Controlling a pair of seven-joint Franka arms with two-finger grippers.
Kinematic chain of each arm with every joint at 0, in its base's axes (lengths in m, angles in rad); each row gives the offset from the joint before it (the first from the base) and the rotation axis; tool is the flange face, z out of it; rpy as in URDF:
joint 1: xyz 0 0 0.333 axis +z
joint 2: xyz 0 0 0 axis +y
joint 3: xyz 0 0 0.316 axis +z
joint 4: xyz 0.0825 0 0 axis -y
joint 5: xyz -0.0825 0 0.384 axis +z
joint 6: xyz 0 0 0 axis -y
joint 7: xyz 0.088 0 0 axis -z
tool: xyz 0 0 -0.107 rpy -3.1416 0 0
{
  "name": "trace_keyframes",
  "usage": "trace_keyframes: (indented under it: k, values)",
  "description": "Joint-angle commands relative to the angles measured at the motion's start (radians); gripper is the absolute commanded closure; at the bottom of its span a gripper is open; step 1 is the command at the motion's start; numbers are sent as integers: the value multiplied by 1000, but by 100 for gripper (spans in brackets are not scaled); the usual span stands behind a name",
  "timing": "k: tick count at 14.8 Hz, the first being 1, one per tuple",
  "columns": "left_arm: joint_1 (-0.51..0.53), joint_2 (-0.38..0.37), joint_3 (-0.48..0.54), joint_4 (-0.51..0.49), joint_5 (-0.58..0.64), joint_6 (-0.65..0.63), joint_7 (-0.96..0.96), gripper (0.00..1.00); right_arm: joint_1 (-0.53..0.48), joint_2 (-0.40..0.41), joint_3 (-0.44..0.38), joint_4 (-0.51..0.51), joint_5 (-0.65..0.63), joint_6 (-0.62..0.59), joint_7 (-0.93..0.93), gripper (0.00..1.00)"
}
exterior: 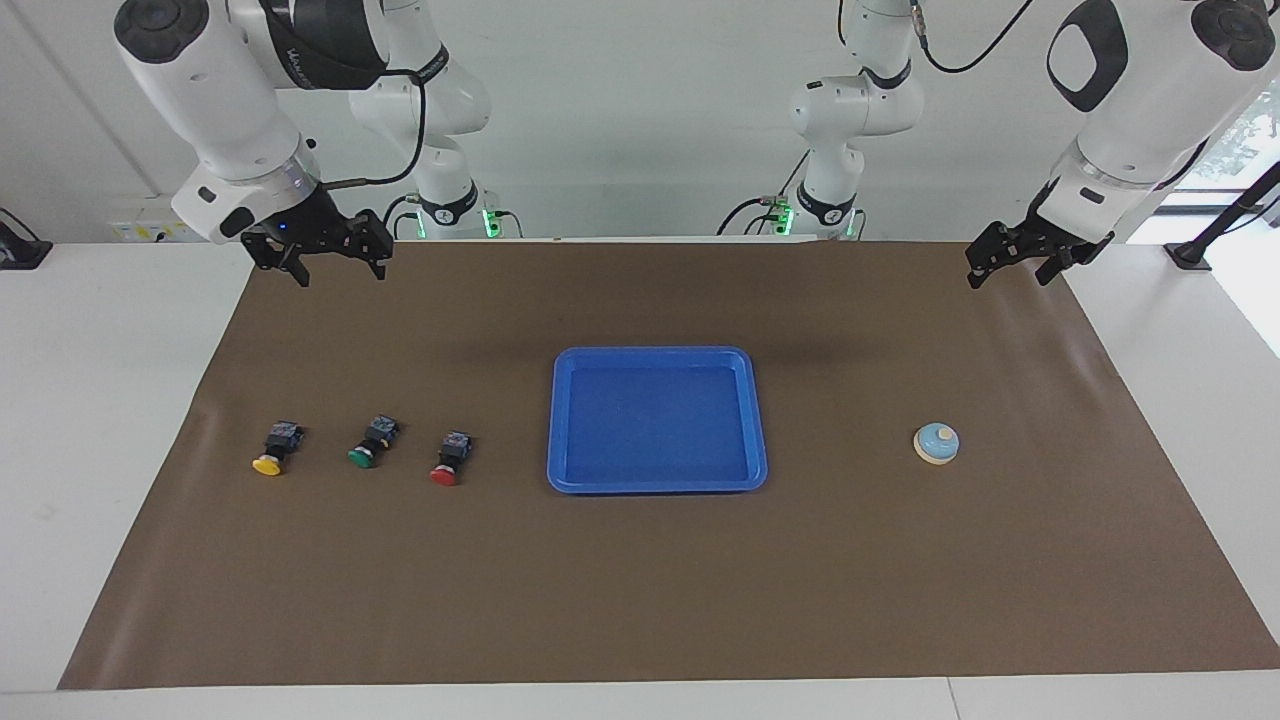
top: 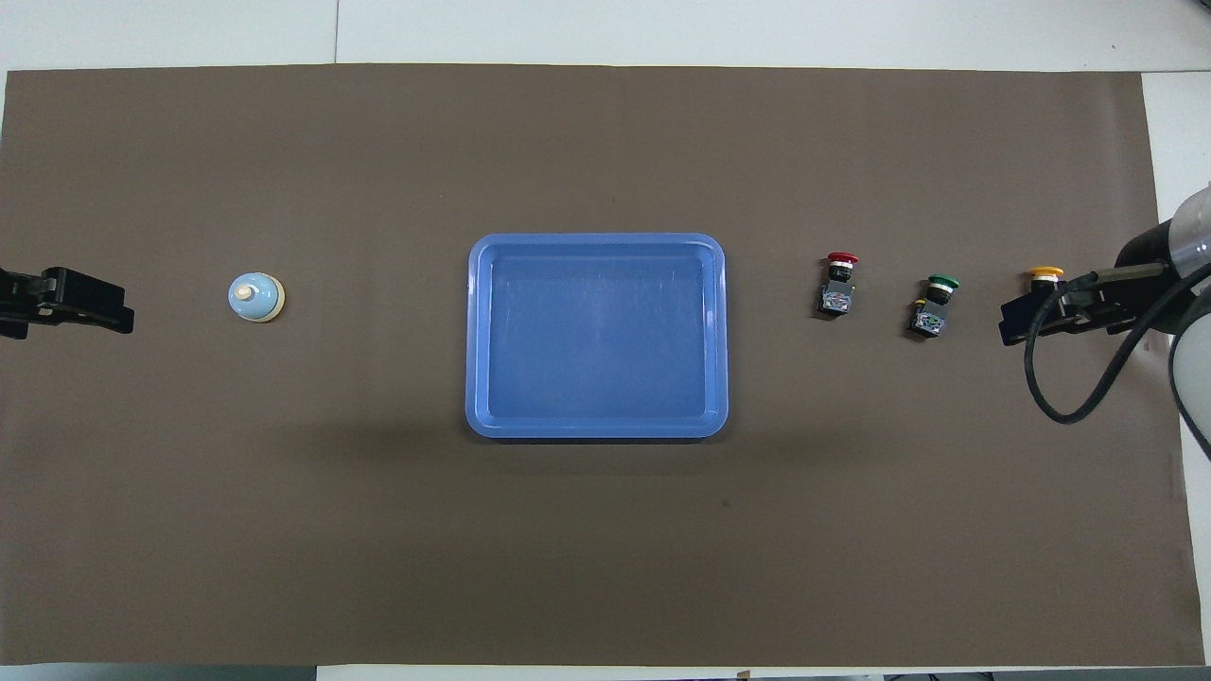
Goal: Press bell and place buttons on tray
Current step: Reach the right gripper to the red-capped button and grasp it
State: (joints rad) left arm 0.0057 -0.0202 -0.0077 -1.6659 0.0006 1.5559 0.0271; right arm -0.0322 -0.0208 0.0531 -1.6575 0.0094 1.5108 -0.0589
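Bell (exterior: 936,443) sitting untouched on tabletop (exterior: 900,600); left gripper (exterior: 1010,266) hanging wide, needing closed fingertips pressing straight down on knob; right gripper (exterior: 325,262) waiting wide.

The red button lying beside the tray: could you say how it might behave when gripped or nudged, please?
The red button looks rigid. Lying on its side with a round cap, it may pivot or roll if nudged. Its blocky black body probably offers flat faces to grip.

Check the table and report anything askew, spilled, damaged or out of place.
Nothing stands out. The tray sits square and empty, the bell upright toward the left arm's end. The red, green and yellow buttons lie on their sides in a row toward the right arm's end.
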Motion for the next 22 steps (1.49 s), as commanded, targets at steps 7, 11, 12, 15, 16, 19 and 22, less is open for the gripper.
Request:
trace_keyframes:
  k: [7,11,12,15,16,19,22]
  values:
    - [8,-7,12,3,-13,-11,-10,0,28,21,16,-134,8,262,116,0]
    - [4,-7,12,5,-13,-11,-10,0,81,143,16,-134,-2,376,233,0]
    - [4,-9,12,3,-13,-11,-10,0,95,171,16,-134,-5,405,263,0]
    - [5,-7,12,5,-13,-11,-10,0,113,229,14,-165,-8,512,304,0]
    - [7,-9,12,5,-13,-11,-10,0,115,255,14,-168,-8,538,333,0]
    - [7,-9,12,5,-13,-11,-10,0,120,329,14,-163,-9,598,355,0]
    - [7,-9,12,5,-13,-11,-10,0,129,375,14,-165,-46,641,389,0]
